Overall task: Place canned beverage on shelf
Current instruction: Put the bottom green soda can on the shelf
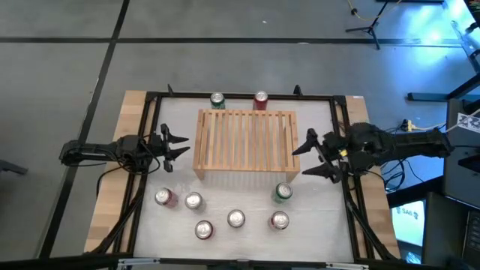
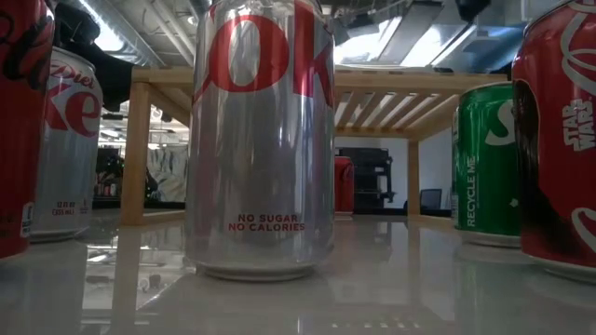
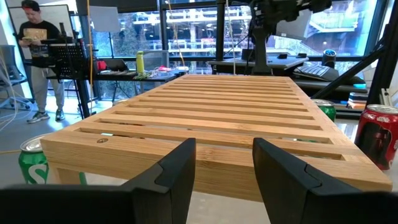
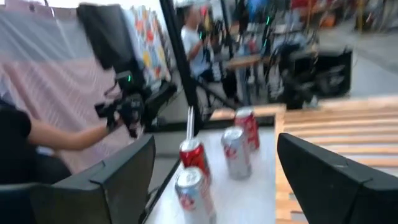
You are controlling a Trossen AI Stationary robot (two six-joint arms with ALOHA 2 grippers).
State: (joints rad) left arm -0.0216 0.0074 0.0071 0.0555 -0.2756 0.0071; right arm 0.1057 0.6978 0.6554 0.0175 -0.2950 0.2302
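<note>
The light wooden slatted shelf [image 1: 246, 141] stands mid-table on its short legs, its top bare. Several cans stand upright on the white table top on the near side of it, among them a silver one [image 1: 236, 219] and a green one [image 1: 283, 193]. A green can [image 1: 217, 100] and a red can [image 1: 260, 100] stand behind the shelf. My left gripper [image 1: 180, 145] is open at the shelf's left end, level with its top [image 3: 205, 112]. My right gripper [image 1: 309, 156] is open and raised at the shelf's right end, with nothing between its fingers [image 4: 217, 180].
Black frame rails [image 1: 150, 96] run around the table top. Bare white table lies between the near cans and the shelf's front. In the low view a silver can [image 2: 261, 140] stands close in front. People stand in the room beyond the table [image 3: 37, 56].
</note>
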